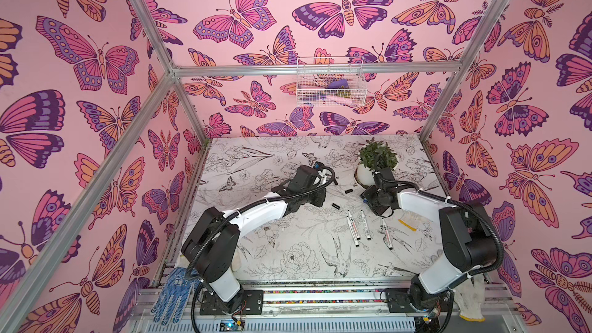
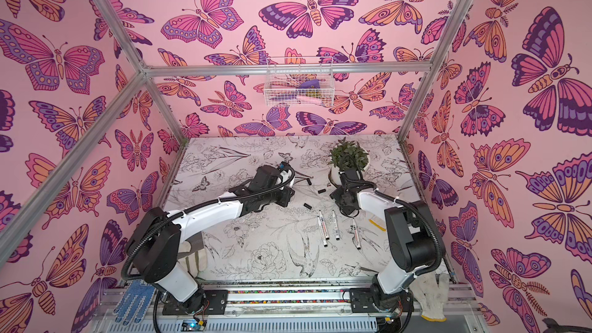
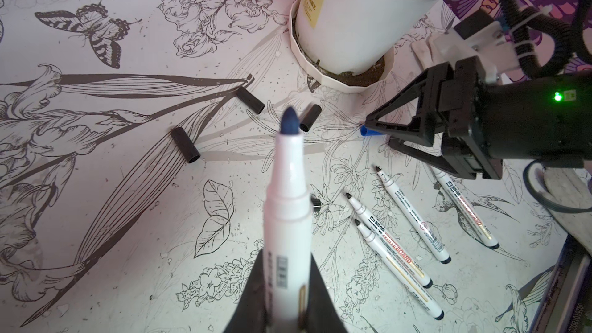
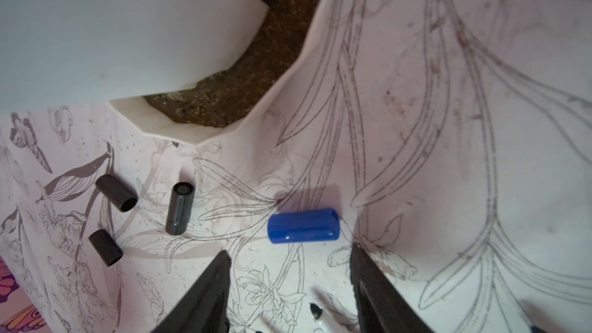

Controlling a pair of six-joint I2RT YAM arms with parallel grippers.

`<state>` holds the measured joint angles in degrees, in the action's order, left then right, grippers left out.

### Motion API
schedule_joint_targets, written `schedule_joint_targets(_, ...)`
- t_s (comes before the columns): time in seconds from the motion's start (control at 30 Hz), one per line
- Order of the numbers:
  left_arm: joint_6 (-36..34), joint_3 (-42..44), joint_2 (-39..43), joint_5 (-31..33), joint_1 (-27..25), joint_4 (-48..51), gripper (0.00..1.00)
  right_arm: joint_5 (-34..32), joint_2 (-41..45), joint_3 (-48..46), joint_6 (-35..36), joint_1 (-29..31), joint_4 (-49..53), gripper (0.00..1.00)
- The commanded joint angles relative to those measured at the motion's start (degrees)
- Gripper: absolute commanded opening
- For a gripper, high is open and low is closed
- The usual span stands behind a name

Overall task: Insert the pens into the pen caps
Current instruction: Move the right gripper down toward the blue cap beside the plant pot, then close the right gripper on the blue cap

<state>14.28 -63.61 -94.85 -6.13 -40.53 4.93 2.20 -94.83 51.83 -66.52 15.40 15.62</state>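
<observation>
Clamped in the left gripper [image 3: 285, 286], one pen [image 3: 288, 206] was held uncapped, the blue cap [image 4: 302, 225] left ungripped just before the wide-spread right gripper [image 4: 290, 249] — four pens [image 1: 365, 225] at its six o'clock lay uncapped.

The blue cap [image 4: 302, 225] is smooth, glossy plastic, and the black caps [image 4: 117, 193] are plastic too, with a weaker shine. The pen [image 3: 288, 206] has a glossy white plastic barrel. The table cover [image 3: 128, 219] looks matt, and the frame bars [image 1: 240, 70] are dull silver metal.
</observation>
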Motion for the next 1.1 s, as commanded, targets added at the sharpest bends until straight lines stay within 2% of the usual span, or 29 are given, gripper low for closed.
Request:
schedule_joint_targets(0.0, -1.14, -0.37, 0.65, 0.77, -0.19, 1.74, 0.0, -2.64, -1.98, 3.39, -4.31, -0.54, 6.2, 0.62)
schedule_joint_targets(0.5, -1.99, 0.08, 1.1, 0.49, -0.24, 2.23, 0.0, -2.86, -11.88, 16.55, -5.9, -0.63, 20.66, 0.64)
schedule_joint_targets(0.63, -2.02, 0.09, 0.9, 0.63, -0.24, 2.27, 0.0, -3.65, -12.85, 18.48, -3.9, -0.23, 22.7, 0.62)
schedule_joint_targets(0.77, -2.26, 0.33, 0.98, 0.66, -0.23, 2.15, 0.0, -6.54, -10.87, 16.6, -1.18, 0.94, 21.07, 0.58)
schedule_joint_targets(1.07, -2.22, 0.27, 0.46, 0.44, -0.26, 2.15, 0.0, -2.34, -2.74, 6.48, -1.93, 1.43, 10.16, 0.57)
